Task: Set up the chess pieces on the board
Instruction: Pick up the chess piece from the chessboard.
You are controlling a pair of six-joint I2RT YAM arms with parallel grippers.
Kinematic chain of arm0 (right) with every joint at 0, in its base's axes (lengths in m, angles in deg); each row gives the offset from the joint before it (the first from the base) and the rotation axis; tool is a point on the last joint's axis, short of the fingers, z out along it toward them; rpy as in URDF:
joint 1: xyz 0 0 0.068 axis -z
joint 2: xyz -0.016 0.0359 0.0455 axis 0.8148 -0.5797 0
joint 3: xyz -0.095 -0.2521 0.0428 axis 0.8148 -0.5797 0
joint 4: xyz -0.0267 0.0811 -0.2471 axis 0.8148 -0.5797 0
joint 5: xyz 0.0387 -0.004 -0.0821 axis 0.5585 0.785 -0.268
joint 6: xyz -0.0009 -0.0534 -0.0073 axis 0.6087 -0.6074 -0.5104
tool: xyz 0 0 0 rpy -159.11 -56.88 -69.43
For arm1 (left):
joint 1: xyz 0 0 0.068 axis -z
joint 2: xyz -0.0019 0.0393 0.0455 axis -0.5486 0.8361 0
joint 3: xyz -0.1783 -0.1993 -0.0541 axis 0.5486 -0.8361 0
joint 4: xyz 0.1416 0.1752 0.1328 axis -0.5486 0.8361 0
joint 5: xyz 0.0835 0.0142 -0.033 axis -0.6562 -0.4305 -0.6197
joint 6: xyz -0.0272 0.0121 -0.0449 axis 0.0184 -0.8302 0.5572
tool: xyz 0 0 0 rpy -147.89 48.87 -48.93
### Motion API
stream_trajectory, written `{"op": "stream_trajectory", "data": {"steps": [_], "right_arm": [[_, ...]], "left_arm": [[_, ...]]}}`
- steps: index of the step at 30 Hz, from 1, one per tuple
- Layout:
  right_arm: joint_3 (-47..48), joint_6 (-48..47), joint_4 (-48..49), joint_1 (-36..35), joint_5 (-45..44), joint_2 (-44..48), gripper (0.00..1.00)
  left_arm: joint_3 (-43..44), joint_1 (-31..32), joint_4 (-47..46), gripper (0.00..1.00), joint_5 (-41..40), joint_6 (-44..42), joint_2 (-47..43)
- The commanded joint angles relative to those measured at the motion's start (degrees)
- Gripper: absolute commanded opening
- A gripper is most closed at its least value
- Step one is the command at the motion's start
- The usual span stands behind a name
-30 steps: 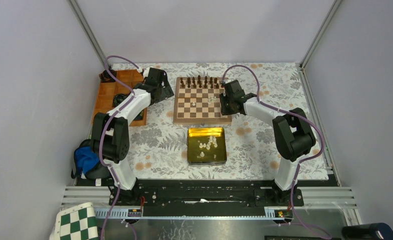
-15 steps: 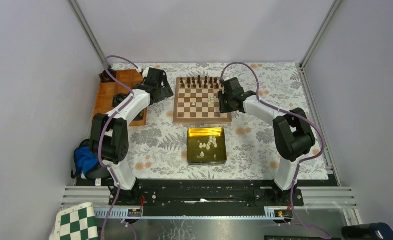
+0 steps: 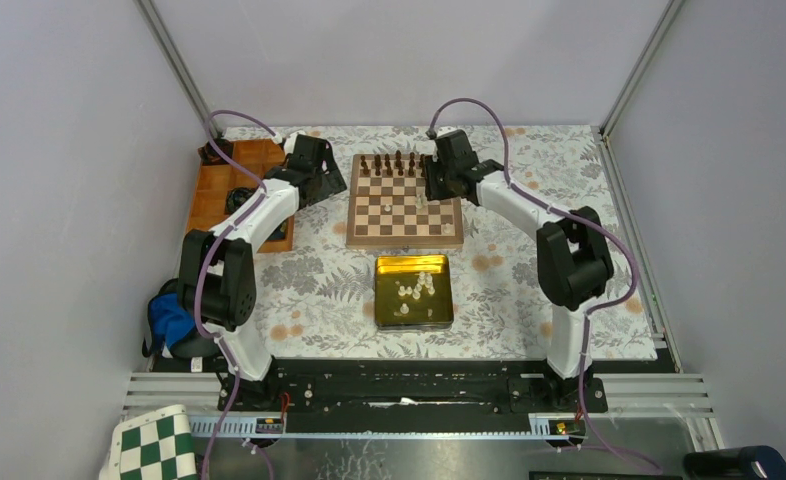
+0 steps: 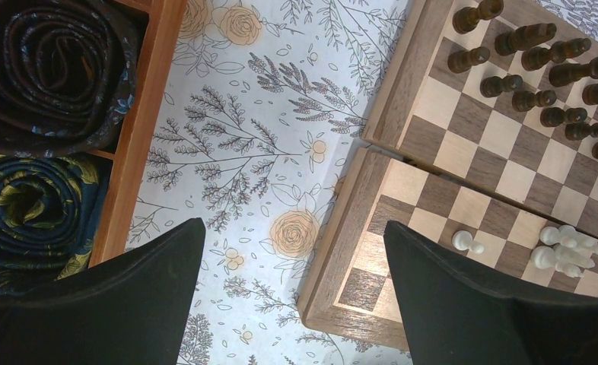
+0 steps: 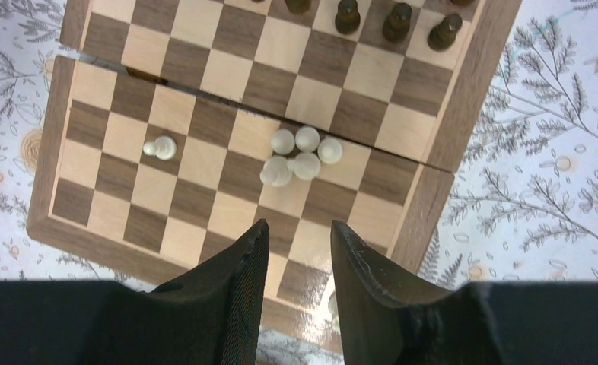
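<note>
My right arm has swung toward the far side of the board and the right gripper has spread, so now it's partly open, holding nothing. Six cream chess pieces sit just ahead of my fingertips: five bunched near the middle of the board, one pawn alone to the left with bare squares between. The left gripper is wide open and empty, over the mat beside the board's left rim.

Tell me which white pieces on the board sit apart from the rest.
One white piece left of the cluster with bare squares between, and one at the near right corner; the other five bunch together.
</note>
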Motion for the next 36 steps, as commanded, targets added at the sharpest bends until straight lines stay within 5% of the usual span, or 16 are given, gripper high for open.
{"op": "stream_trajectory", "data": {"steps": [1,11,36], "right_arm": [[6.3,-1.6,-1.7,-0.8,-0.6,-3.8,0.43],[14.0,-2.6,-3.4,-0.7,-1.5,-10.6,0.41],[14.8,-4.0,-3.3,-0.6,-2.0,-14.0,0.34]], "left_arm": [[1.6,0.4,-1.6,0.95,0.2,-0.2,-0.3],[2.1,0.4,-1.7,0.95,1.0,-0.1,0.6],[2.3,0.4,-1.7,0.95,0.7,0.0,1.4]]}}
